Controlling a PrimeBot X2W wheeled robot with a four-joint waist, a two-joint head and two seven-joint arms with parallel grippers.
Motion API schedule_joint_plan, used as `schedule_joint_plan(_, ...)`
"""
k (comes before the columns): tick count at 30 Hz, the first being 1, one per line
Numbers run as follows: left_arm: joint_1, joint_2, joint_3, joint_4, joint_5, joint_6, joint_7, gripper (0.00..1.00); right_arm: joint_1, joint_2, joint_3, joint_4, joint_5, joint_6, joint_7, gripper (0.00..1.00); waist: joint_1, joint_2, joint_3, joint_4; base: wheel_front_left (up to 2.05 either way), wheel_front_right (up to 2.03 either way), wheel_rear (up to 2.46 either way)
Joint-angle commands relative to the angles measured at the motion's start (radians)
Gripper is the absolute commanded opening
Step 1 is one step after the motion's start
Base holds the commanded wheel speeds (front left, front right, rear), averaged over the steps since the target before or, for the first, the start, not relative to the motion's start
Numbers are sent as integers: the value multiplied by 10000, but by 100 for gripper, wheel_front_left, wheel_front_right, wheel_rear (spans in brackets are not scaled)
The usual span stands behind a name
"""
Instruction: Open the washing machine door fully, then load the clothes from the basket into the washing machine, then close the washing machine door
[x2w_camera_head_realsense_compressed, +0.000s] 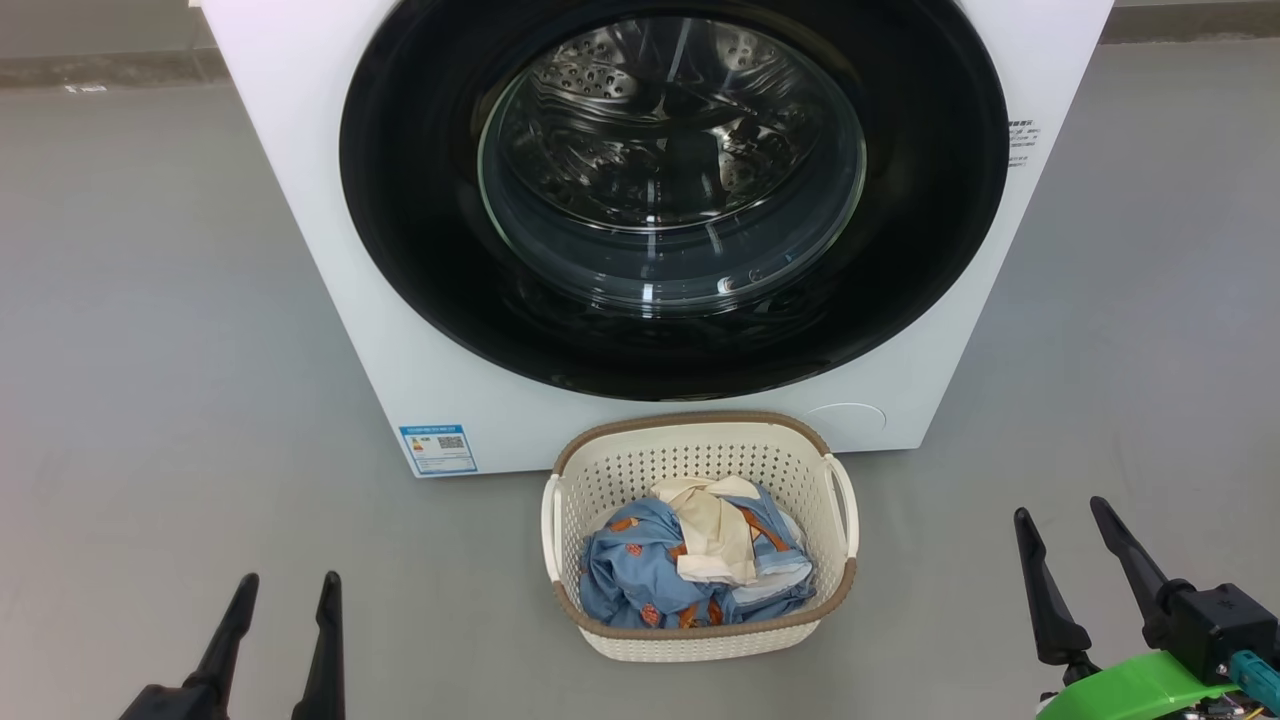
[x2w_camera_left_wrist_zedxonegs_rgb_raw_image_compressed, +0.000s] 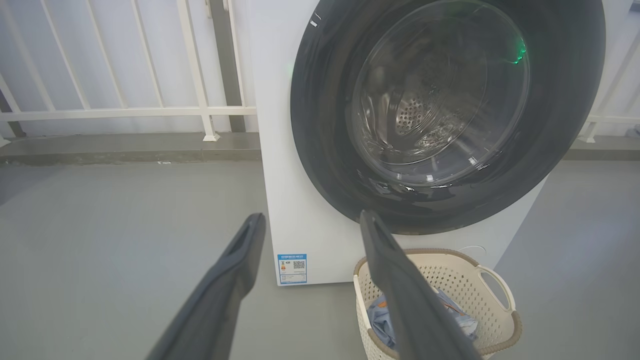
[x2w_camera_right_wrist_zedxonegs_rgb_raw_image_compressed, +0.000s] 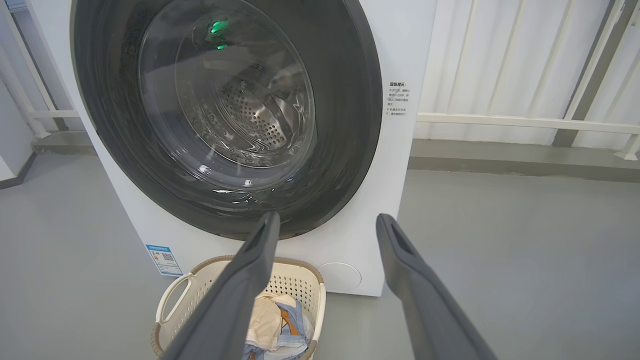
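Note:
The white washing machine (x2w_camera_head_realsense_compressed: 310, 250) stands ahead with its round black door (x2w_camera_head_realsense_compressed: 420, 230) shut flat against the front; the steel drum shows through the glass. Right below it on the floor sits the cream basket (x2w_camera_head_realsense_compressed: 700, 440) holding the clothes (x2w_camera_head_realsense_compressed: 640, 570), blue printed fabric with a cream piece on top. My left gripper (x2w_camera_head_realsense_compressed: 288, 582) is open at the lower left, well left of the basket. My right gripper (x2w_camera_head_realsense_compressed: 1062, 515) is open at the lower right, well right of it. The left wrist view shows the door (x2w_camera_left_wrist_zedxonegs_rgb_raw_image_compressed: 320, 125) and basket (x2w_camera_left_wrist_zedxonegs_rgb_raw_image_compressed: 492, 300); the right wrist view shows the door (x2w_camera_right_wrist_zedxonegs_rgb_raw_image_compressed: 350, 125), basket (x2w_camera_right_wrist_zedxonegs_rgb_raw_image_compressed: 172, 300) and clothes (x2w_camera_right_wrist_zedxonegs_rgb_raw_image_compressed: 272, 320).
Grey floor (x2w_camera_head_realsense_compressed: 150, 400) spreads to both sides of the machine. A white railing (x2w_camera_left_wrist_zedxonegs_rgb_raw_image_compressed: 125, 110) on a low curb runs behind the machine on the left, and a railing (x2w_camera_right_wrist_zedxonegs_rgb_raw_image_compressed: 525, 120) continues behind it on the right.

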Motion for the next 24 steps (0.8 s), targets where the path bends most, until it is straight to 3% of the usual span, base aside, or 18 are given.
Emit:
schedule_joint_plan(1, -210, 148, 350, -304, 82, -16, -136, 100, 40, -77, 129, -254, 1, 16, -120, 100, 0, 0, 1, 3, 0, 0, 0)
schedule_joint_plan(24, -239, 151, 291, -343, 44, -16, -136, 100, 14, -102, 100, -271, 1, 16, -120, 100, 0, 0, 38, 2, 3, 6, -9)
